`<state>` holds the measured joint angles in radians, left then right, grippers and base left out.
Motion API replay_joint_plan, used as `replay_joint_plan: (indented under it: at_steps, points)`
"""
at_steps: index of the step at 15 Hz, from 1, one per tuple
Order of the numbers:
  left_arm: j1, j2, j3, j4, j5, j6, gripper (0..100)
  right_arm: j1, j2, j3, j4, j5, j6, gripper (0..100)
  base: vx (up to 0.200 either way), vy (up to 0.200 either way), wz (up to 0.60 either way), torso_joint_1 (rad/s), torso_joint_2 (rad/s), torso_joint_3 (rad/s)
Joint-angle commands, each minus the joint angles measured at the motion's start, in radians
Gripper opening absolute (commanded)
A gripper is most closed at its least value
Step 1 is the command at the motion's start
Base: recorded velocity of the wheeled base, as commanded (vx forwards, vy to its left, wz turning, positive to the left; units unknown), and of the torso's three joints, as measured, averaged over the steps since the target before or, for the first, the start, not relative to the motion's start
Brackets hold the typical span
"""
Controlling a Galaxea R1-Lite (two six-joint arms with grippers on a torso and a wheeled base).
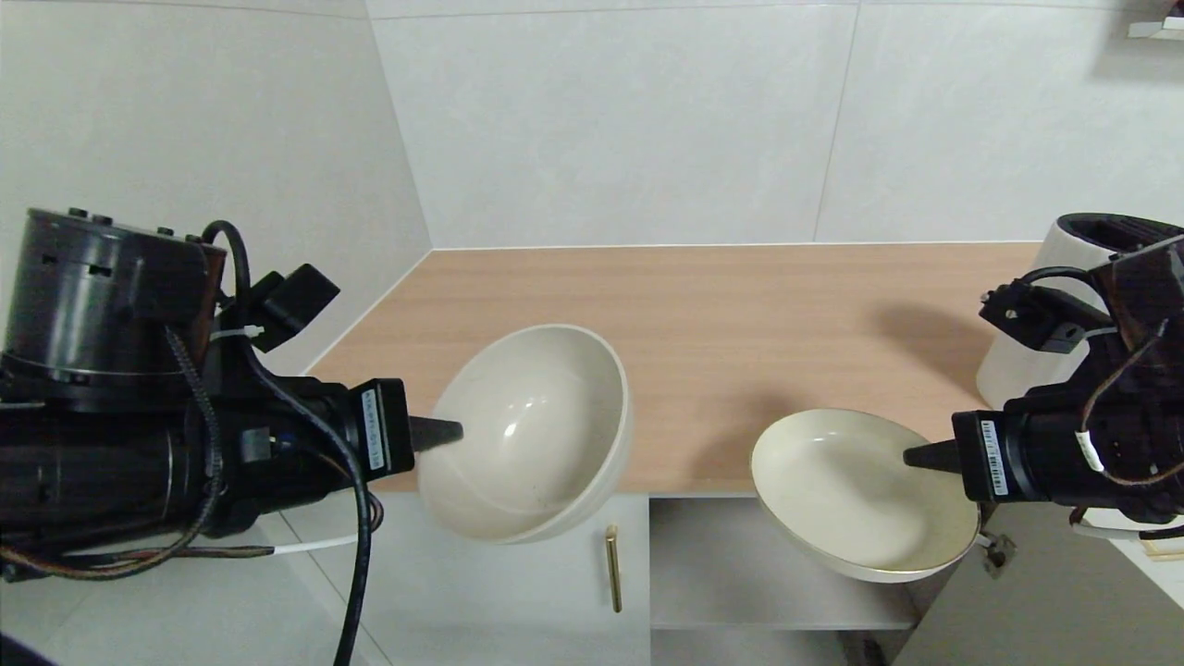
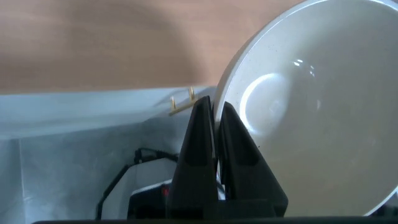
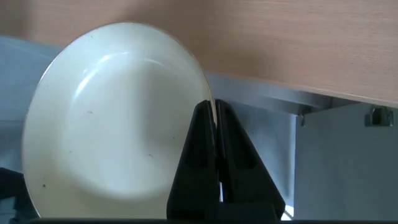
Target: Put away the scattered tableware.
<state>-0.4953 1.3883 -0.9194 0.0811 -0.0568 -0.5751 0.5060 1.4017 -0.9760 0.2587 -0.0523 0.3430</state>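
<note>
Wood-grain countertop (image 1: 740,305): left gripper (image 1: 451,431) pinches deep cream ceramic bowl (image 1: 536,435) at nine o'clock, right gripper (image 1: 914,455) shallow cream plate (image 1: 851,490) at three; likely slippery, fragile

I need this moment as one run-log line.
left hand: shut on bowl rim | right hand: shut on plate rim | dishes: held near counter front edge | cabinet: open below plate

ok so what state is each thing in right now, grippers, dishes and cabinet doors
left gripper: shut on the deep bowl at its rim
deep bowl: held up, tilted, empty
right gripper: shut on the shallow plate at its rim
shallow plate: held up, tilted, empty
left cabinet door: shut
right cabinet door: open
</note>
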Motion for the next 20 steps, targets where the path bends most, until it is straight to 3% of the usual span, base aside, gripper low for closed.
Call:
replay_joint_plan:
  at_steps: [1, 5, 20]
  points:
    - [-0.005, 0.021, 0.004, 0.0, 0.0, 0.0, 0, 0.0, -0.001, 0.002, 0.001, -0.001, -0.001, 0, -0.2, 0.0, 0.0, -0.002, 0.01, -0.007]
    - [-0.006, 0.021, 0.004, 0.0, 0.0, 0.001, 0, 0.0, 0.0, 0.002, -0.001, -0.003, -0.001, 0, -0.2, 0.0, 0.0, 0.004, 0.0, 0.005]
    - [-0.029, 0.035, 0.01, 0.0, 0.003, 0.003, 0, 0.0, 0.019, 0.037, -0.073, -0.006, -0.002, 0, 0.0, 0.0, 0.0, 0.0, 0.0, 0.0]
